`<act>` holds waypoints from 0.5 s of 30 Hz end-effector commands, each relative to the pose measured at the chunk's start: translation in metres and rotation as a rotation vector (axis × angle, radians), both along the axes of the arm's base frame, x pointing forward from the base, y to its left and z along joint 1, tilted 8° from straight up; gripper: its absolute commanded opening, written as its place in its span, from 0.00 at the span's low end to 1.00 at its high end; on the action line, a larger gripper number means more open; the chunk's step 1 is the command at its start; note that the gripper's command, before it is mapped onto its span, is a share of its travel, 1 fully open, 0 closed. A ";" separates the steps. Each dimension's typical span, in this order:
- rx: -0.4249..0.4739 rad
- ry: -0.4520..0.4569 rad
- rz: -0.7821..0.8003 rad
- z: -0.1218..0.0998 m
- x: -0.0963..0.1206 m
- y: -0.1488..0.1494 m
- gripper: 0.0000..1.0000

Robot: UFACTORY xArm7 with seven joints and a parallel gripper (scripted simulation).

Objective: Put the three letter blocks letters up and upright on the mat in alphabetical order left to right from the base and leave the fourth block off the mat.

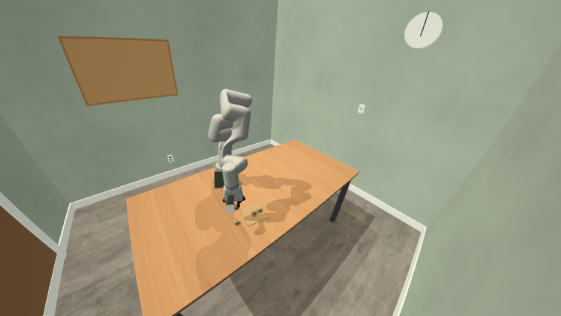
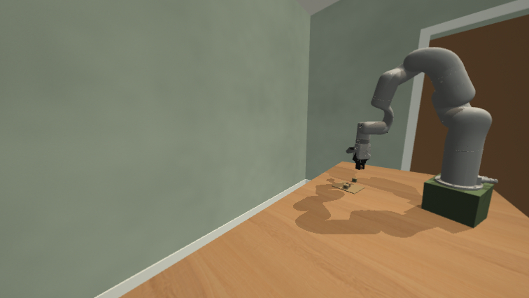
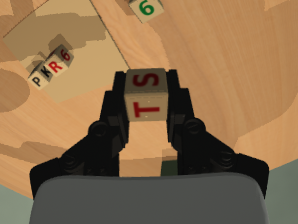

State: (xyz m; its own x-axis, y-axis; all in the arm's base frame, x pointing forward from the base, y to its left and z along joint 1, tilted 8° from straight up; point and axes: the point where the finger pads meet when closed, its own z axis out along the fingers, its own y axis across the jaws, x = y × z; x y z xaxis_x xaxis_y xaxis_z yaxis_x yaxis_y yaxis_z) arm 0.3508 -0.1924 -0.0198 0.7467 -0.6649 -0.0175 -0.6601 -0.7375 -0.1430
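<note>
My gripper (image 1: 235,205) (image 2: 360,167) (image 3: 146,85) is shut on a pale block and holds it above the table. The held block (image 3: 146,95) shows a red S and a red T, turned sideways in the wrist view. The tan mat (image 1: 251,220) (image 2: 355,189) (image 3: 97,75) lies flat. Two blocks stand close together on it: one block (image 1: 259,209) (image 3: 40,76) shows a black P and K, the other block (image 1: 254,212) (image 3: 57,64) a red R and 6. A block with a green 6 (image 1: 236,222) (image 2: 354,180) (image 3: 147,8) lies off the mat.
The robot's green base box (image 1: 218,179) (image 2: 449,205) stands on the wooden table (image 1: 168,243) (image 2: 277,255). The arm's shadow falls across the table and part of the mat. The table's front edge runs beyond the mat in the top view.
</note>
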 end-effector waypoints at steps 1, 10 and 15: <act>0.002 0.031 -0.136 0.002 0.006 0.005 0.21; 0.020 0.058 -0.380 0.005 0.016 0.018 0.21; 0.031 0.074 -0.527 0.007 0.022 0.026 0.21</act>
